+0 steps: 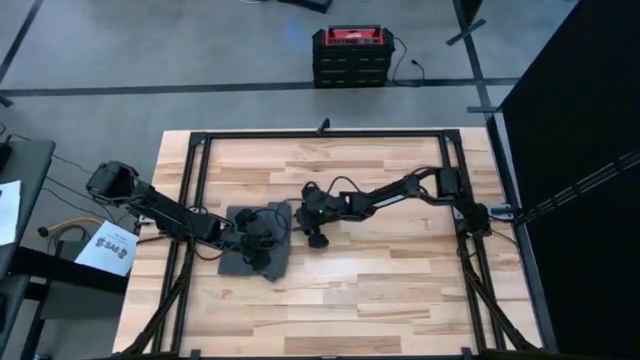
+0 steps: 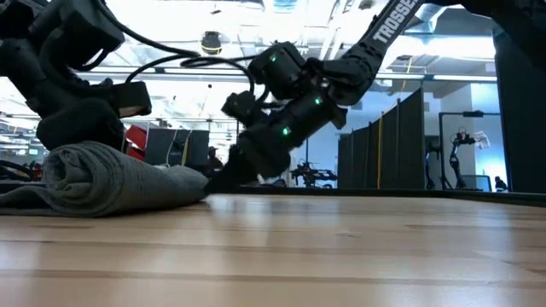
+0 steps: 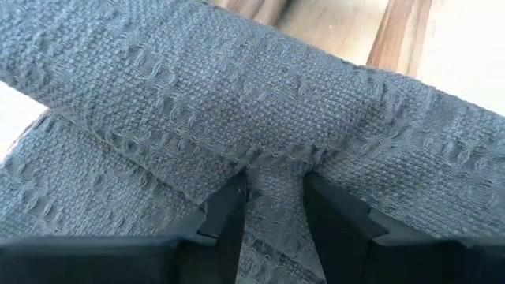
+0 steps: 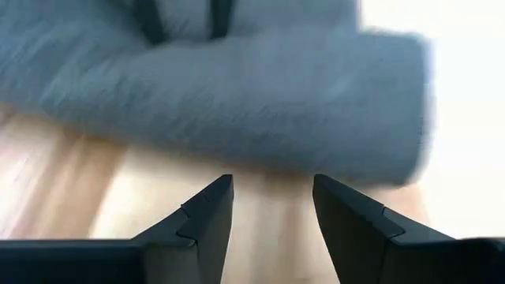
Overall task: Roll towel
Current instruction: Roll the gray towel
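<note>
The dark grey towel (image 1: 240,258) lies left of the table's middle, partly rolled. In the low view its thick roll (image 2: 85,175) rests on a flat tail of cloth on the wood. My left gripper (image 1: 262,240) is down on top of the towel and shut on a ridge of its cloth (image 3: 274,207). My right gripper (image 1: 302,215) hovers low just off the towel's right side, open (image 4: 272,207), with bare wood between its fingers and the roll (image 4: 260,102) ahead of it. My left gripper pinches a raised fold of the towel (image 3: 276,189) between its two fingers, which stand on either side of it. The fingers come from above and press into the cloth on top of the roll. The towel stays resting on the table.
A black metal frame (image 1: 200,170) runs around the tabletop's edges. A red and black case (image 1: 350,55) sits on the floor beyond the far edge. Bare wood (image 1: 400,280) stretches to the right of and nearer than the towel.
</note>
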Tool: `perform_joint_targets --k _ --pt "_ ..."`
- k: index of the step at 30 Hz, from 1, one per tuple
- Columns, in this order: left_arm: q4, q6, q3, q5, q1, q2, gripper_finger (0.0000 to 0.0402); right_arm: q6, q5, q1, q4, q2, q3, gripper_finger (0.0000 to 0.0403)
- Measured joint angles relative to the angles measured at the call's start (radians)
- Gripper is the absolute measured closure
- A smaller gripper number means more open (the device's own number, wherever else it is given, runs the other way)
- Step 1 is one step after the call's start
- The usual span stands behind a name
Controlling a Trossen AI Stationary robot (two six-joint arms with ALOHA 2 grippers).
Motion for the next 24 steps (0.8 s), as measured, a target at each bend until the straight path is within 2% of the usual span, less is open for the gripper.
perform_joint_targets --k 8,10,13,14,17,24 --pt "0.001 0.01 -0.001 -0.005 -0.002 0.001 0.0283 -0.003 -0.014 -0.022 0.038 -0.008 0.001 0.0268" --pt "0.005 0.024 -0.001 -0.006 -0.002 0.001 0.0283 -0.013 -0.023 -0.012 0.127 -0.008 0.001 0.0299" --pt "0.013 0.034 -0.002 -0.007 -0.002 0.002 0.0283 -0.019 -0.095 0.009 0.28 0.001 0.002 0.0377" --pt "0.017 0.034 -0.002 -0.007 -0.001 0.002 0.0283 -0.017 -0.109 0.013 0.338 0.01 0.004 0.0388" --pt "0.022 0.034 -0.002 -0.009 -0.001 0.002 0.0283 0.019 -0.117 0.009 0.435 0.065 0.021 0.0399" --pt "0.028 0.034 -0.003 -0.009 -0.002 0.002 0.0283 0.098 -0.072 -0.011 0.428 0.235 0.152 0.0403"
